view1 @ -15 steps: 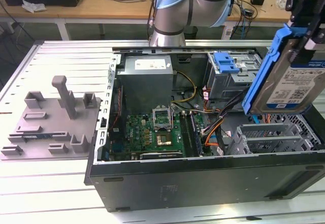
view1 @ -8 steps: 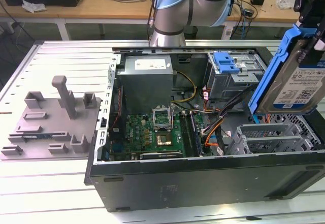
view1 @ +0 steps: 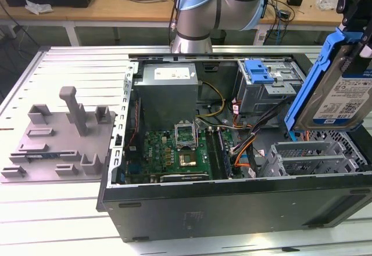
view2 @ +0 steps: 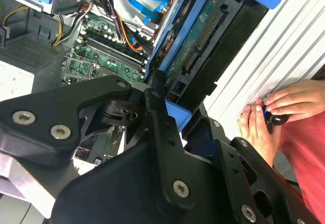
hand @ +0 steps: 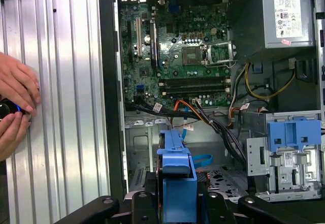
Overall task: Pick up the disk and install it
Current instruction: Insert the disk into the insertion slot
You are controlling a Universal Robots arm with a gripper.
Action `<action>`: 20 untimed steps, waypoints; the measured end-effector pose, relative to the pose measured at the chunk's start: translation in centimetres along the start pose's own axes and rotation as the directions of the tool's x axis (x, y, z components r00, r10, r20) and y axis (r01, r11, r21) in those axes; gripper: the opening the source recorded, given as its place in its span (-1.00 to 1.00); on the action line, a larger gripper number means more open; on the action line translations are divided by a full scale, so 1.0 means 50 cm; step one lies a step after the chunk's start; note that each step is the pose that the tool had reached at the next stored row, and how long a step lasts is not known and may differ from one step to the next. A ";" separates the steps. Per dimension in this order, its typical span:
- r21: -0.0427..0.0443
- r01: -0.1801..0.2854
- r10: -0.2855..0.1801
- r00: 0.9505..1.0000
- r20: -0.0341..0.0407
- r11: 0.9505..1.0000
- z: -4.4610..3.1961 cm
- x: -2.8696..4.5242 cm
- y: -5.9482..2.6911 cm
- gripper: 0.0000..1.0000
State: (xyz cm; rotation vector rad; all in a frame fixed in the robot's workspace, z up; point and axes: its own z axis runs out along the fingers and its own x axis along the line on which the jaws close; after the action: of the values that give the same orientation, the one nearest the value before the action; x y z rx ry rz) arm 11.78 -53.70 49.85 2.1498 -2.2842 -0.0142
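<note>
The disk (view1: 342,96) is held clear of the open case (view1: 232,206), tilted steeply on edge over the case's end at the exterior view's right. It is clamped at its blue frame by the partly open gripper (view1: 357,32). A blue caddy (view1: 259,70) is seated in a bay nearby, and the motherboard (view1: 180,151) is exposed. Two hands (hand: 18,89) are rested on the ribbed table (hand: 66,107) beside the case, closed around a small dark object.
</note>
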 end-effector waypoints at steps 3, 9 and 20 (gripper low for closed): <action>0.000 0.000 0.000 1.000 0.000 1.000 0.000 0.000 0.000 -0.26; 0.000 0.021 -0.021 1.000 0.000 1.000 0.001 0.000 0.004 -0.26; 0.000 0.031 -0.031 1.000 0.000 1.000 0.003 0.007 0.003 -0.26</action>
State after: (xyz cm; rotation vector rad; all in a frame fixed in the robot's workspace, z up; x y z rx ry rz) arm 11.59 -54.02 49.71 2.1849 -2.2507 -0.0143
